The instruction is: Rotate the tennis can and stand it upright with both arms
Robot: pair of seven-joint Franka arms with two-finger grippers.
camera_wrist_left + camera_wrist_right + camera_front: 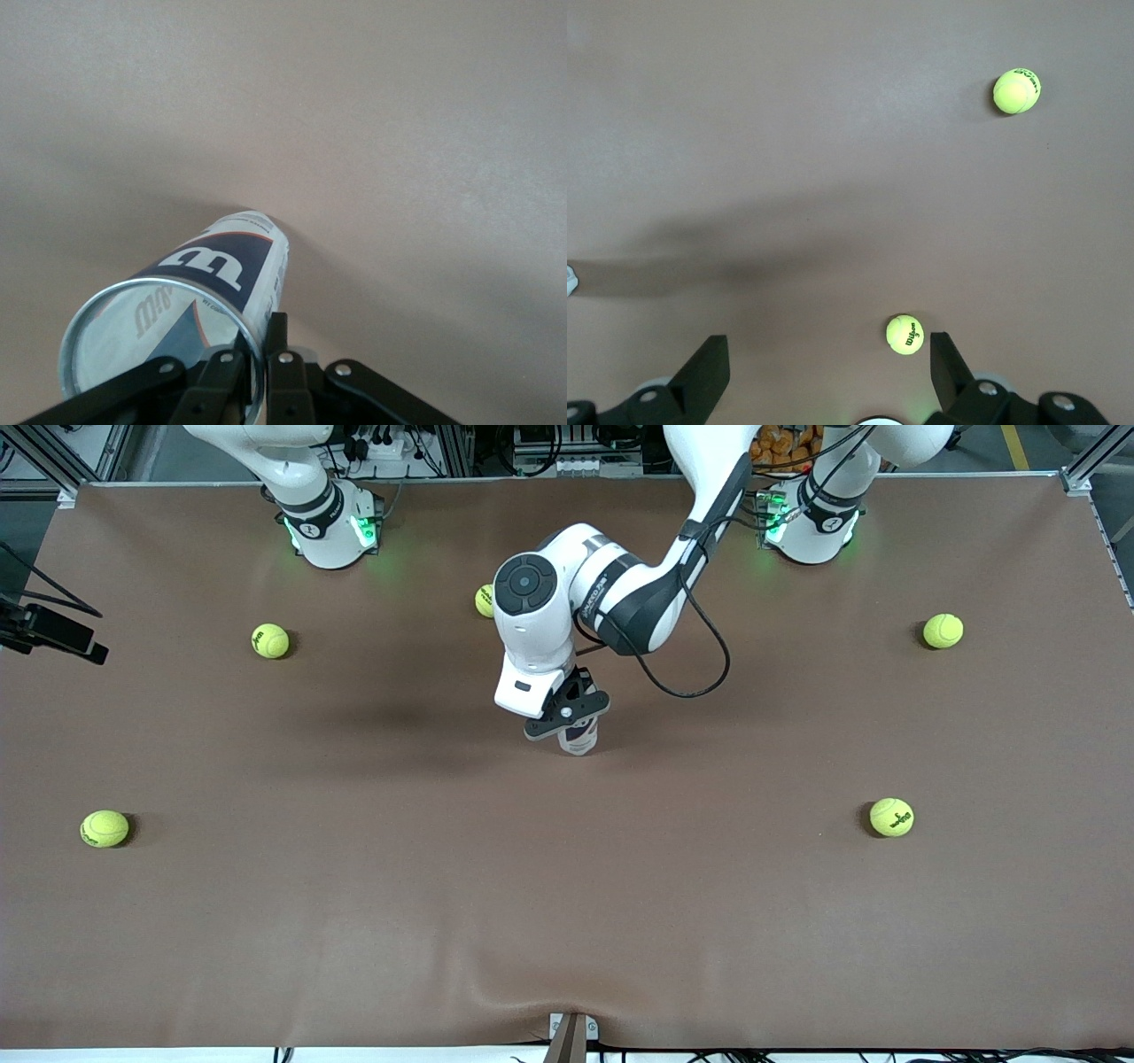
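The tennis can (579, 737) stands nearly upright at the middle of the table, its base on the brown mat. It is a clear tube with a white and dark-blue label (221, 266) and a silver rim. My left gripper (567, 710) is right above it. In the left wrist view the left gripper (259, 329) is shut on the can's rim, one finger inside the open mouth and one outside. My right gripper (826, 352) is at the left edge of the front view. It hangs open and high over the right arm's end of the table, holding nothing.
Several yellow-green tennis balls lie spread on the mat: one (485, 600) close to the left arm's elbow, others (270, 640) (104, 828) toward the right arm's end, and others (943, 631) (891, 817) toward the left arm's end. Two balls (904, 335) (1016, 91) show below the right gripper.
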